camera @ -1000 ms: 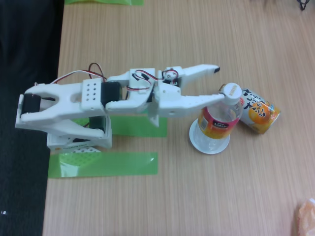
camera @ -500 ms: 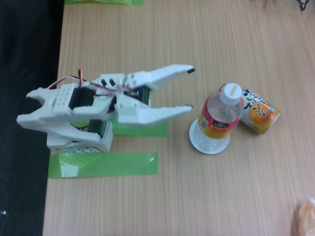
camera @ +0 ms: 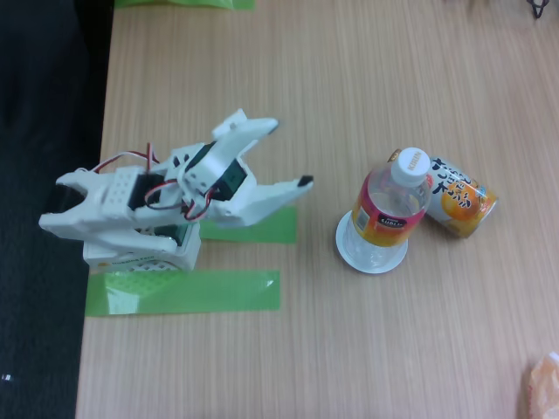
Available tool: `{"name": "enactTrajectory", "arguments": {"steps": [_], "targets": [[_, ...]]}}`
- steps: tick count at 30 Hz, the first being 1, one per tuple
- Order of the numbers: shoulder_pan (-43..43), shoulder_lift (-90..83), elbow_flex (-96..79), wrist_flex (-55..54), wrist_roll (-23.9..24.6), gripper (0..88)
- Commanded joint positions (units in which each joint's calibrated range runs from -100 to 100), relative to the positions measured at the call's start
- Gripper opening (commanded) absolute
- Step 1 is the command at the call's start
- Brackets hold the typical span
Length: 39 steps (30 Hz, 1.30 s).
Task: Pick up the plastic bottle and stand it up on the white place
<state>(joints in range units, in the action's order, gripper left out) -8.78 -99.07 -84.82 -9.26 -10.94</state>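
Already upright: bottle (camera: 390,206) stands on the disc (camera: 370,251), claw (camera: 288,155) spread wide, well apart from it.
Its top only overlaps the orange can (camera: 458,197) in this view; a nudge could topple it.

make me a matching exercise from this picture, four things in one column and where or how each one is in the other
Things:
1. plastic bottle
2. white place
3. orange can
4. gripper

States:
A. lying on its side on the table
B. open, pulled back near the arm's base
C. standing upright
D. flat under the bottle's base

Pairs: 1-C, 2-D, 3-A, 4-B
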Motion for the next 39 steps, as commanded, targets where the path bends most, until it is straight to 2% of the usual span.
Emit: {"name": "enactTrajectory", "arguments": {"steps": [1,9,17,26,39], "targets": [[-0.3,-0.3,-5.3,-17.6,4.8,26.2],[-0.8,-0.3,-13.3,-45.3,10.7,24.7],[-0.8,-0.3,-12.8,-62.0,12.8,0.6],[-0.9,-0.3,-14.5,-77.7,12.5,1.3],[-0.7,-0.3,-14.6,-89.0,12.3,1.3]]}}
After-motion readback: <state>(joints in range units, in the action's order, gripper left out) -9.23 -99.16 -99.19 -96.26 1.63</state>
